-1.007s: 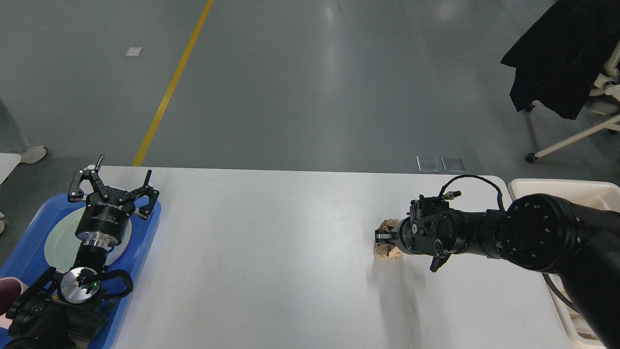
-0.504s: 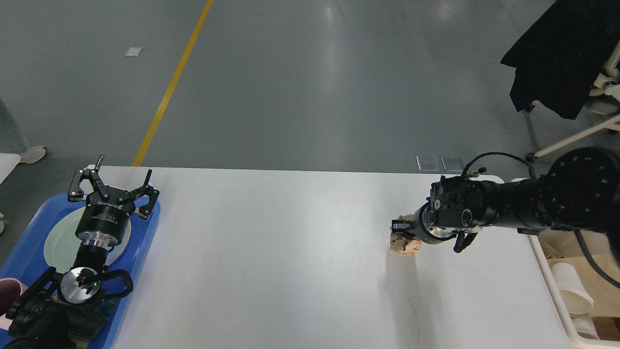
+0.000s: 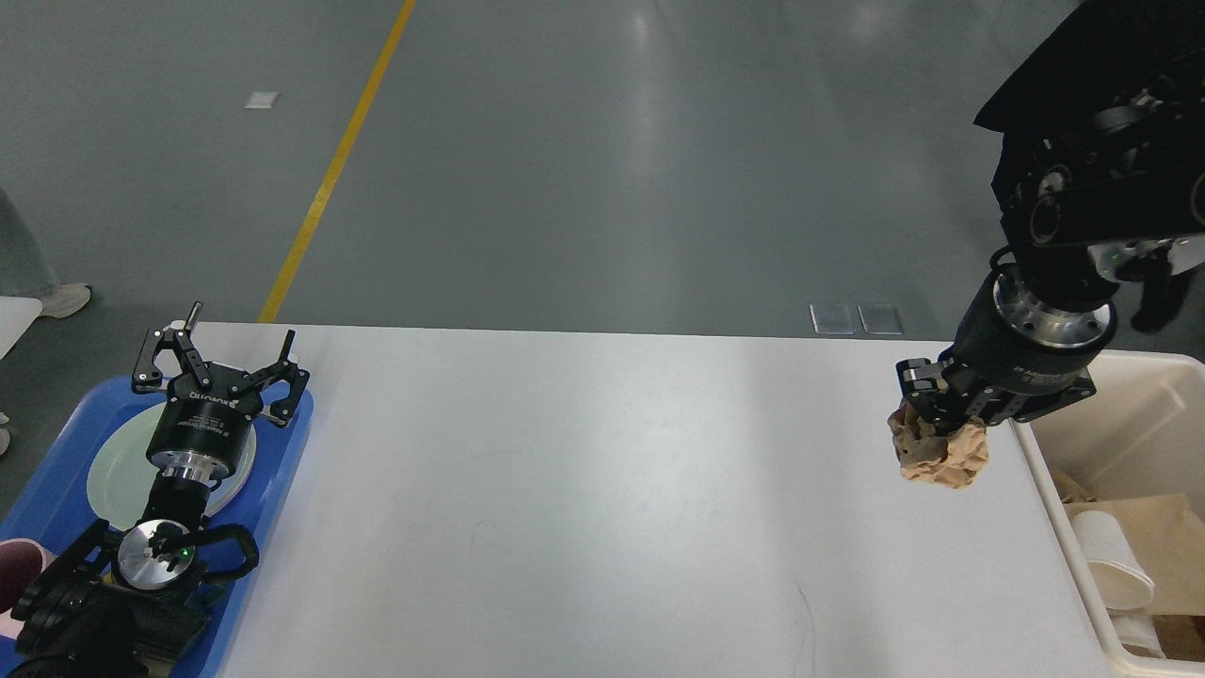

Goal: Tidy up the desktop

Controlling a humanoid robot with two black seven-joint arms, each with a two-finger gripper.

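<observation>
My right claw is clenched on a crumpled brown paper wad, which hangs below the fingers, lifted clear of the desk near its right edge. The wad sits just left of the cream bin, whose near wall runs along that edge; inside the bin I can see pale paper scraps and what looks like a cup. My reading is that the wad is the last loose piece on the white top: the rest of the surface shows only faint scuffs and a dark hairline mark toward the front. So the job looks nearly done, with 1 drop into the bin left.

For that move I judge there is open room. The claw needs to carry right over the bin's wall before letting go, and the wad must clear the rim, or it could catch and fall back onto the desk or the floor. A dark cloth on a chair sits behind my right arm, near the wrist, so I would keep the swing low and short.

My left claw is released, fingers spread, hovering over the blue tray at the desk's left edge, above a pale green plate. It is well apart from the right side, so there is no clash risk.
</observation>
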